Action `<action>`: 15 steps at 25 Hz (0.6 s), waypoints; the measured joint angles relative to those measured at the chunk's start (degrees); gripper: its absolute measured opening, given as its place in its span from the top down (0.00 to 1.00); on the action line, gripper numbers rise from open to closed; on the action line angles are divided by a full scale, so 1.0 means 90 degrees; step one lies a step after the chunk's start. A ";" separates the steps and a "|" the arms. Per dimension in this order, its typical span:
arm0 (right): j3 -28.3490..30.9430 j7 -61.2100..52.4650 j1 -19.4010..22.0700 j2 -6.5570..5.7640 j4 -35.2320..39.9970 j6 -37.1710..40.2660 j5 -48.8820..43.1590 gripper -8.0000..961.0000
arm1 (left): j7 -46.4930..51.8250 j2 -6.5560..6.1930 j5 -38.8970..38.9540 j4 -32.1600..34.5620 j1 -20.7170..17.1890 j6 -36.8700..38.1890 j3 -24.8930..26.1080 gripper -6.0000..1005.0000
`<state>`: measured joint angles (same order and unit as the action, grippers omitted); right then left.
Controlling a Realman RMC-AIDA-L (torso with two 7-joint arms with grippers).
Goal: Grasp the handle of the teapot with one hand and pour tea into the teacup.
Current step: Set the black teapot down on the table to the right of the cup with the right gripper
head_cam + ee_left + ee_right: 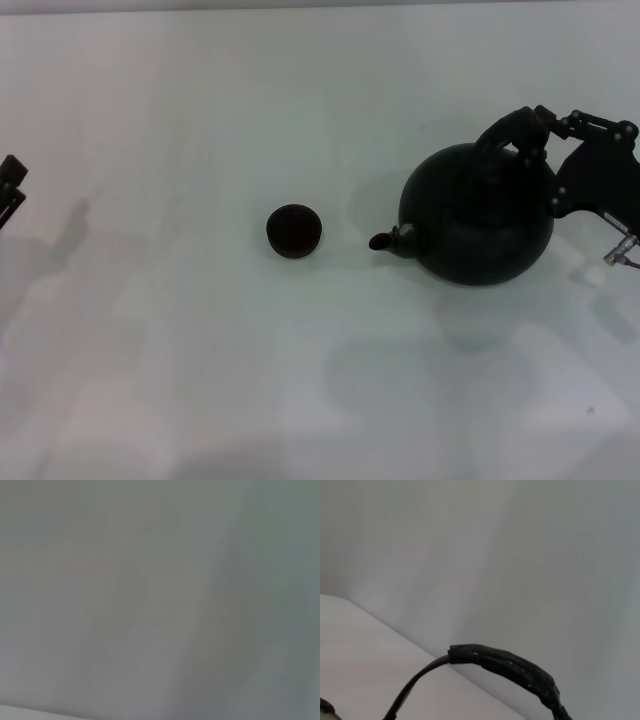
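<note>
The black round teapot (pixel 478 215) is at the right of the white table, its spout (pixel 385 241) pointing left toward the teacup. It stands on the table. My right gripper (pixel 534 132) is closed around the top of the arched black handle (pixel 497 131). The handle also shows in the right wrist view (pixel 506 663). The small dark teacup (pixel 294 231) stands on the table left of the spout, a short gap away. My left gripper (pixel 10 187) is parked at the far left edge.
The white table (pixel 200 380) stretches all around the two objects. The left wrist view shows only plain pale surface. The right arm's black links and a cable (pixel 615 250) sit right of the pot.
</note>
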<state>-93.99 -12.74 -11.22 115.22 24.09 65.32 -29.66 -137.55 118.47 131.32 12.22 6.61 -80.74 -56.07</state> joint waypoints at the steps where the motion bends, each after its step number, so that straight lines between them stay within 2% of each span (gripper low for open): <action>1: 0.0000 0.0000 0.0000 0.0000 0.0000 0.0000 0.0000 0.84 | 0.0000 0.0000 -0.0015 0.0001 0.0000 0.0000 0.0001 0.13; 2: 0.0000 -0.0015 0.0000 0.0000 -0.0008 0.0003 0.0000 0.84 | 0.0000 0.0000 -0.0038 0.0004 0.0000 0.0000 0.0003 0.13; 7: -0.0009 -0.0312 -0.0003 0.0000 -0.0025 0.0037 -0.0004 0.64 | 0.0000 0.0000 -0.0069 0.0010 -0.0008 0.0005 0.0023 0.13; 10: -0.0009 -0.0565 0.0007 -0.0003 -0.0025 0.0079 -0.0003 0.45 | 0.0000 0.0000 -0.0070 0.0010 -0.0018 0.0022 0.0030 0.13; 15: 0.0001 -0.0941 0.0092 -0.0040 -0.0025 0.0235 -0.0012 0.34 | -0.0062 -0.0008 -0.0070 0.0010 -0.0028 0.0036 0.0038 0.13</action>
<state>-93.99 -21.21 -10.39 114.87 23.87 67.43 -29.77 -138.11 118.40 130.69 12.31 6.36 -80.42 -55.73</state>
